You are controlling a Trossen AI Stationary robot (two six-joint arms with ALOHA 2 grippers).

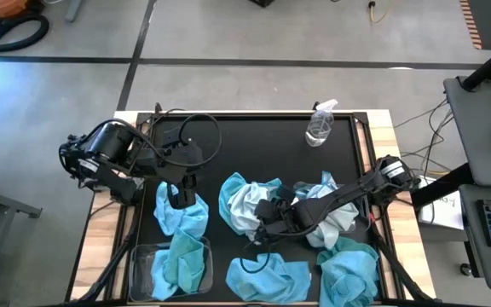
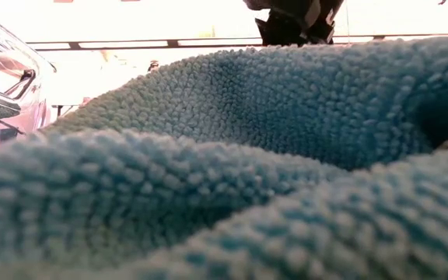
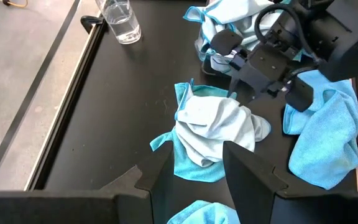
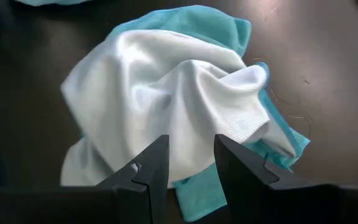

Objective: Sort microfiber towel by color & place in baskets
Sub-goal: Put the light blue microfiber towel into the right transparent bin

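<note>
Turquoise towel (image 2: 232, 155) fills the low view, right against the lens; nothing else useful there.

Step in hand, my read: right arm going for the pale towel (image 4: 166, 99) in the mid-table heap. Right claw (image 4: 185, 165) hovers just above it, fingers parted with a narrow gap, nothing between them. Pale cloth sits crumpled on top of a turquoise one (image 4: 210, 28), edges poking out around it.

Left claw (image 1: 183, 192) hangs over a turquoise towel (image 1: 181, 217) near the left side, fingers apart, empty as far as I can see. Clear basket (image 1: 139, 256) lies just in front of that, turquoise cloth already inside. Second basket I can't pick out.

More towels along the near edge (image 1: 267, 277) and right side (image 1: 348, 269), plus a mixed pile (image 1: 331, 217) under the right arm. Spray bottle (image 1: 320, 124) at the far edge, well apart.

Next move probably: drop straight down, pinch only the top pale fold, lift clear. Risk: turquoise layer snags and rides along, the two being bunched together. A shallow grab on the raised ridge should separate them.
</note>
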